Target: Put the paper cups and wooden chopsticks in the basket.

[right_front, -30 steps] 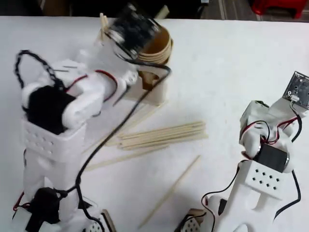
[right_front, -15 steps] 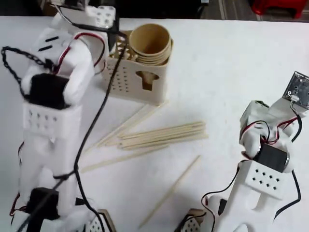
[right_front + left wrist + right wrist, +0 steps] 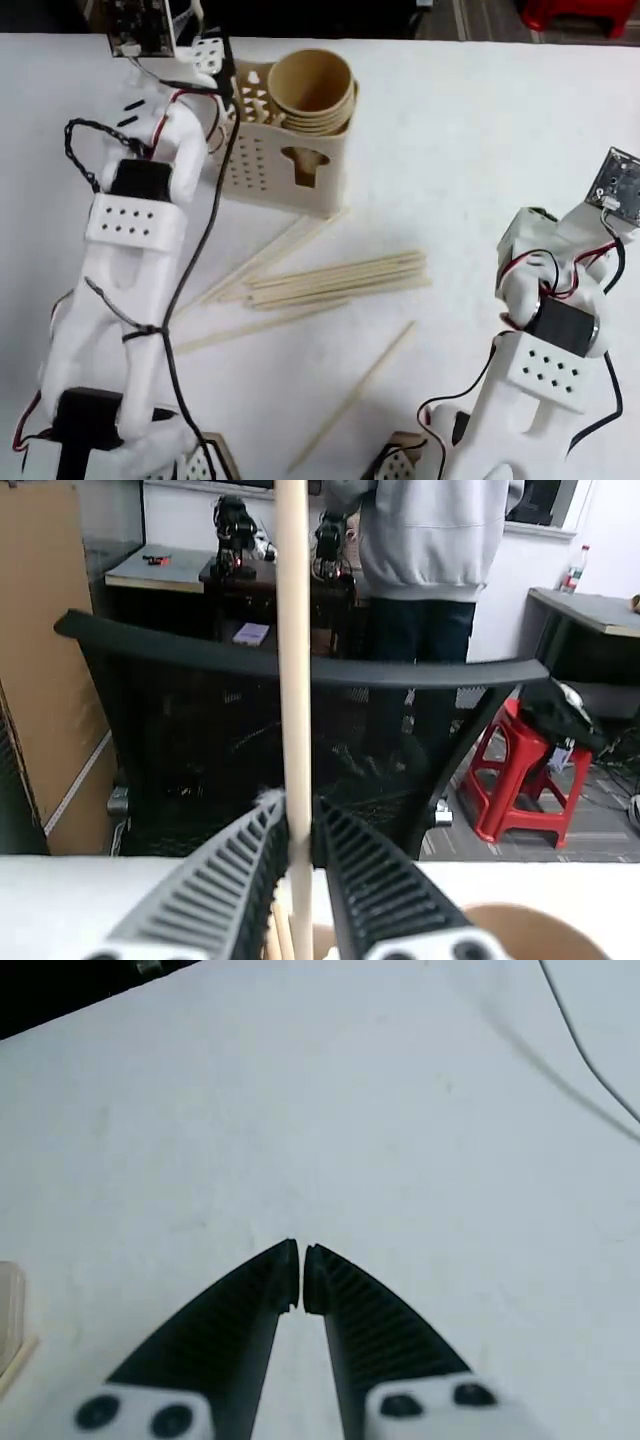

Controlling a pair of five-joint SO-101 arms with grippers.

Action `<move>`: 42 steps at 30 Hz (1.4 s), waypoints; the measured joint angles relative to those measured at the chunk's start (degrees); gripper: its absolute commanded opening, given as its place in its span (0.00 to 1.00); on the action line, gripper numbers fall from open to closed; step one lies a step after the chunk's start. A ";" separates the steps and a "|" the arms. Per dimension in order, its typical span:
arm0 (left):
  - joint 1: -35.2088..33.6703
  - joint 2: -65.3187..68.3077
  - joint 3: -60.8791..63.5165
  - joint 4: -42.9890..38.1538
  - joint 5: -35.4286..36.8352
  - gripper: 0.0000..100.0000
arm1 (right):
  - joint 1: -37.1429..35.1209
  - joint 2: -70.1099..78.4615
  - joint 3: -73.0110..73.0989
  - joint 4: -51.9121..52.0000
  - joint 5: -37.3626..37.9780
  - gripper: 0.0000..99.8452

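My left gripper (image 3: 300,832) is shut on one wooden chopstick (image 3: 293,660), which stands upright between its fingers. In the high view the left arm (image 3: 150,190) stretches to the back left corner of the white basket (image 3: 285,165). Stacked paper cups (image 3: 310,90) sit in the basket, with a cup rim (image 3: 535,930) just below the gripper. A bundle of chopsticks (image 3: 340,280) lies on the table in front of the basket, and a single chopstick (image 3: 355,395) lies nearer. My right gripper (image 3: 300,1278) is shut on nothing above bare table.
The right arm (image 3: 555,330) stands folded at the table's right side, away from the chopsticks. More loose chopsticks (image 3: 255,262) fan out from the basket's front corner. Beyond the table's far edge stands a black chair (image 3: 300,665).
The left arm has swung off the basket's top toward the back left and stretched out, uncovering the cups. The right arm has kept still.
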 measured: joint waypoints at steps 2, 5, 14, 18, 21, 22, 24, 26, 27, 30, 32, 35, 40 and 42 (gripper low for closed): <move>0.00 -0.09 0.00 -0.53 0.00 0.15 | 0.00 0.00 1.49 -1.85 0.00 0.03; -0.26 -0.35 0.00 -0.53 0.00 0.17 | 0.00 0.00 2.29 -3.60 0.00 0.03; -0.18 -14.07 0.00 15.65 -11.60 0.15 | -0.44 0.00 2.46 -3.87 0.00 0.07; -1.23 -21.54 0.00 27.43 -15.74 0.06 | -1.67 0.00 2.46 -3.87 0.00 0.07; -4.13 -24.79 0.00 35.16 -16.18 0.02 | -1.67 0.00 2.46 -3.87 1.14 0.07; -5.27 -25.41 0.00 37.19 -16.26 0.03 | -2.02 0.00 2.46 -3.87 1.32 0.07; -7.65 -26.11 0.00 40.97 -16.26 0.02 | -3.34 0.00 2.46 -3.87 1.67 0.07; -9.85 -26.81 1.76 43.69 -16.26 0.02 | -4.75 0.00 2.46 -3.43 3.69 0.07; -11.08 -26.99 3.16 44.40 -16.26 0.02 | -5.89 0.00 2.46 -3.25 5.19 0.07; -15.03 -27.08 8.26 44.40 -16.26 0.02 | -9.93 0.00 2.46 -2.55 9.93 0.07; -17.76 -27.08 12.31 43.87 -16.26 0.02 | -12.57 0.00 2.46 -1.05 12.84 0.07; -21.54 -27.08 18.55 41.58 -15.30 0.02 | -17.41 0.00 1.14 3.60 17.67 0.06; -26.90 -27.08 29.63 36.57 -13.63 0.02 | -26.99 0.00 -4.04 13.63 25.49 0.03; -27.60 -27.08 34.37 34.02 -13.63 0.02 | -31.03 0.00 -6.33 17.76 28.04 0.03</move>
